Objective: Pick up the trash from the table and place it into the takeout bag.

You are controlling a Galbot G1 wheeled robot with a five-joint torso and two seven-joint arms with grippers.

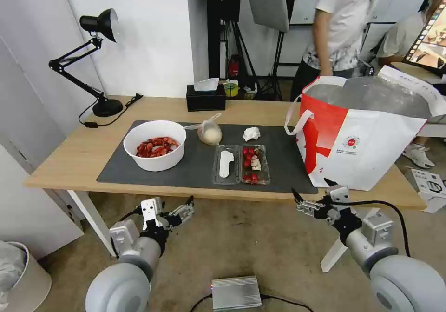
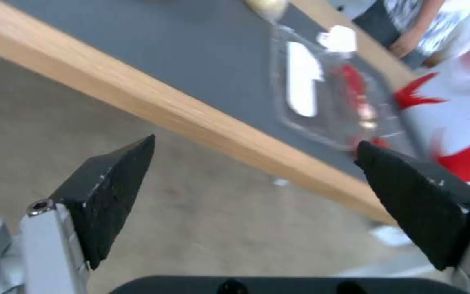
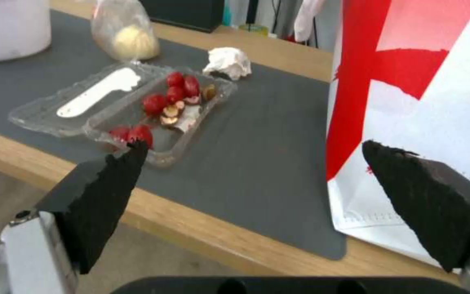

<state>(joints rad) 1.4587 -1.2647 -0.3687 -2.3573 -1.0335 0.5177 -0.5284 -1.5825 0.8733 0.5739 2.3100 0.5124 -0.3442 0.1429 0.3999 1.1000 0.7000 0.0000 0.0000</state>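
Light-wood surface carrying a dark grey mat, items listed left to right. Near the mat's left edge stands the white bowl of red shells; toward the mat's far edge lie the knotted clear bag with a pale lump and the crumpled white tissue; at the mat's near edge, about mid-length, lies the opened clear clamshell tray with red scraps, its two halves side by side along that edge. The white-and-red takeout bag stands open at the right end of the surface, over the mat's right edge. Left gripper hangs below and in front of the near edge, under the bowl, fingers apart and empty. Right gripper hangs below the near edge close to the bag's front corner, fingers likewise apart and empty. The tray lies up, forward and to the left of the right gripper, judged the nearer of the two to it.
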